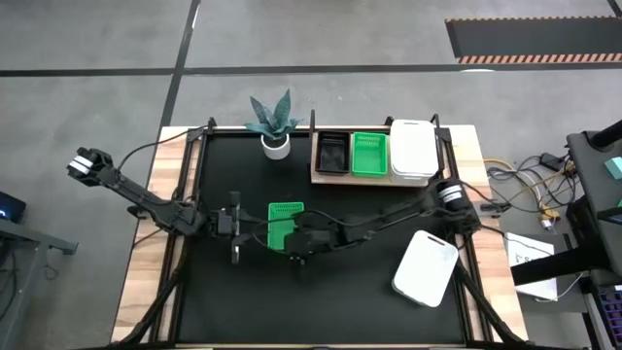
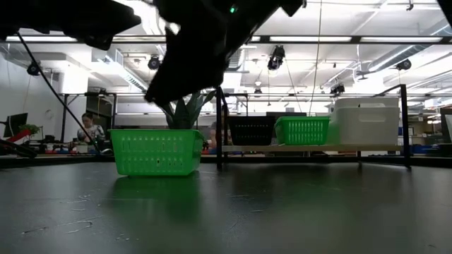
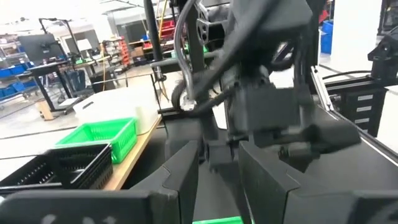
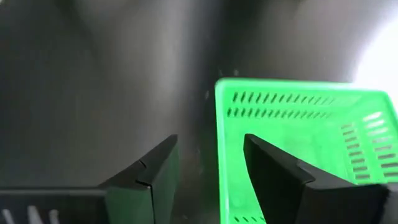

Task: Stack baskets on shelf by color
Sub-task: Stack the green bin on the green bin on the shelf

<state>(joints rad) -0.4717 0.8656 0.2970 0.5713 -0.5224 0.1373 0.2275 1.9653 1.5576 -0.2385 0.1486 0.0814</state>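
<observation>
Light comes from overhead: ceiling lamps point(image 2: 275, 60) hang in rows across the upper part of the low view, bright enough to bleach the ceiling around them. There the arms at the top of the frame read as black silhouettes, and the dark tabletop point(image 2: 282, 212) carries a soft green reflection under the green basket point(image 2: 157, 151). The high view is evenly lit, with only faint shadows. The left wrist view is smeared by motion blur across its centre. The right wrist view is dim at upper left, with white glare at its right edge.
</observation>
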